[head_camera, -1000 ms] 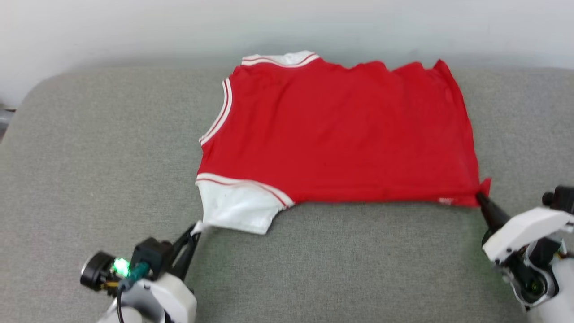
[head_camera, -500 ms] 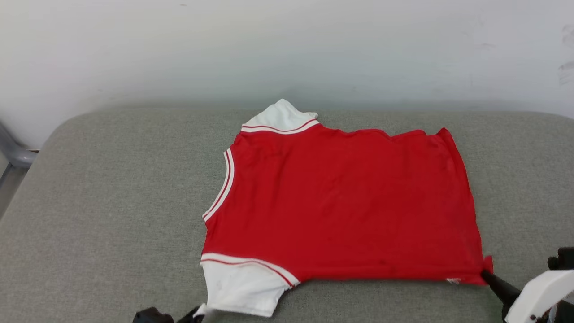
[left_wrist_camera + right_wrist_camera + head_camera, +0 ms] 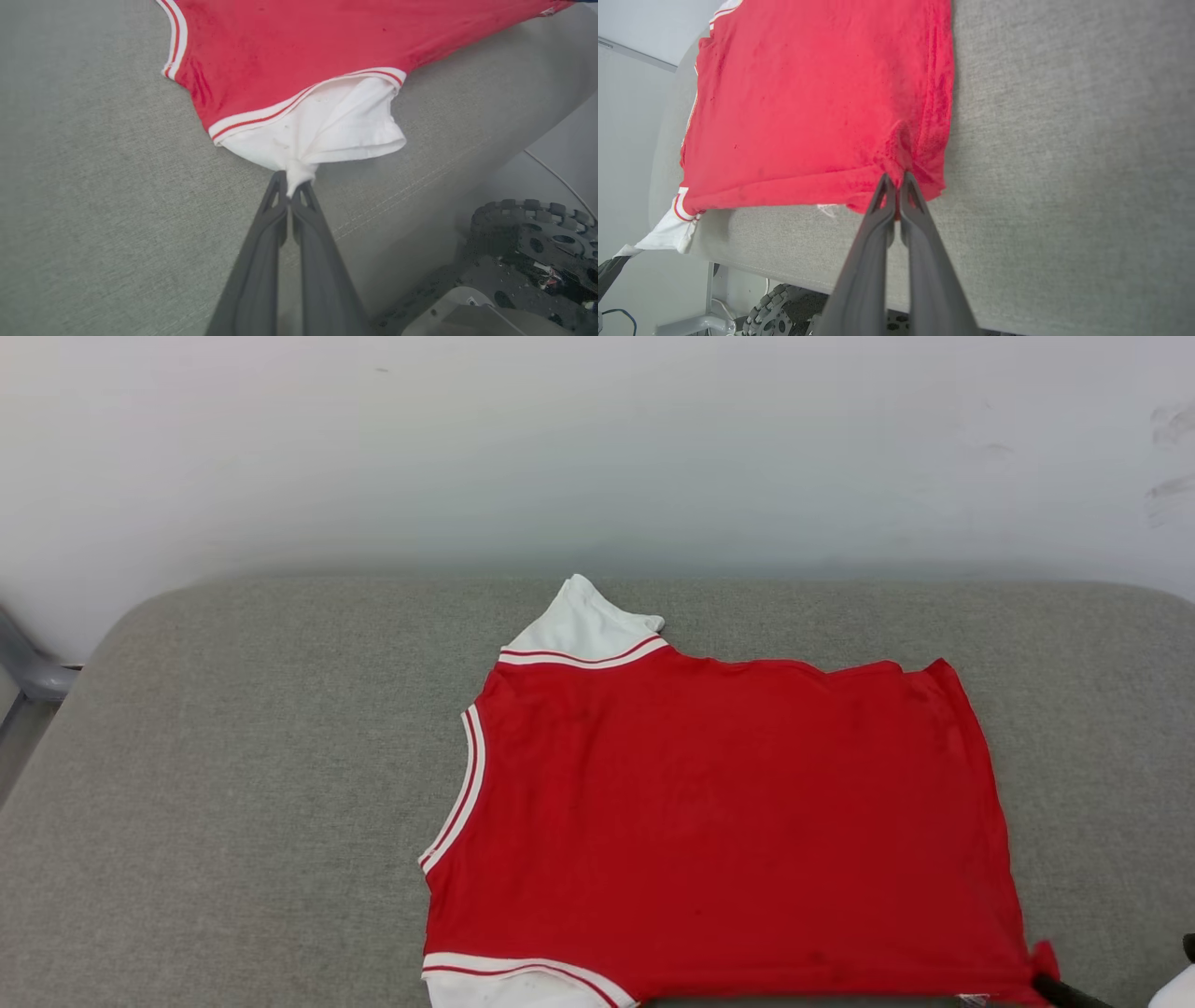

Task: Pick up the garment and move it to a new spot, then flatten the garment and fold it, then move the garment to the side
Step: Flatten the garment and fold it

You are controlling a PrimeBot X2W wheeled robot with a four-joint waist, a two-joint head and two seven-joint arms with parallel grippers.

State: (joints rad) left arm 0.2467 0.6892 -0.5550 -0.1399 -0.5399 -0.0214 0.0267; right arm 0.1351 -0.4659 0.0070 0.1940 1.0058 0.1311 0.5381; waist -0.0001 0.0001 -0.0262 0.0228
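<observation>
The garment (image 3: 719, 821) lies spread flat on the grey padded table (image 3: 233, 756), plain red side up, white sleeves to the left, hem to the right. In the left wrist view my left gripper (image 3: 292, 182) is shut on the bunched edge of the near white sleeve (image 3: 336, 121), close to the table's front edge. My right gripper (image 3: 896, 179) is shut on the near hem corner of the garment (image 3: 808, 102), and one of its dark fingertips (image 3: 1050, 987) shows at the bottom right of the head view. No lettering shows.
A white wall (image 3: 560, 448) rises behind the table. The table's front edge drops off right behind both grippers, with my wheeled base (image 3: 532, 224) below it. A grey metal frame (image 3: 28, 672) stands off the table's left end.
The head camera has tilted up, so my left arm dropped out of the picture's bottom. The garment has slid away from the table's far edge toward me, with both grips kept.
</observation>
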